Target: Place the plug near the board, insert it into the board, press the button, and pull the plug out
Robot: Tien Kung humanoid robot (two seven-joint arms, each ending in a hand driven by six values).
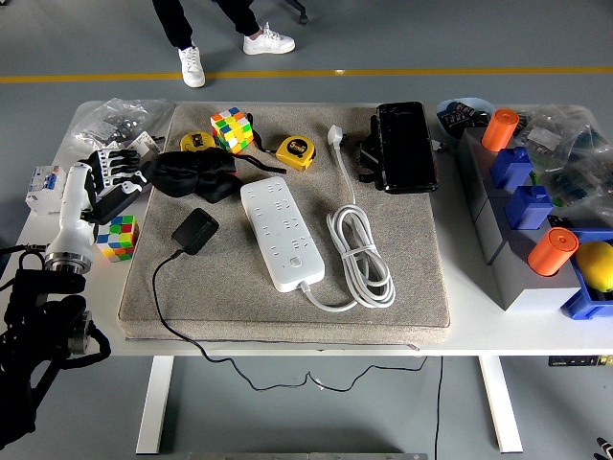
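A white power strip (283,233) lies diagonally in the middle of the grey mat (421,287). Its own white cord (361,254) is coiled to its right and ends in a white plug (334,136) at the back. Just left of the strip, a black plug (194,230) lies flat on the mat, and its thin black cable (158,307) runs off the front edge. My left hand (113,182) hovers at the mat's left edge, a hand's width from the black plug. Its fingers are relaxed and empty. My right arm is out of sight.
A black cloth item (196,175) lies between my hand and the strip. Rubik's cubes (117,237) (231,128), yellow tape measures (295,151) and a black case (404,146) surround the strip. Grey and blue bins (512,240) with orange cylinders fill the right. A person's legs stand beyond the table.
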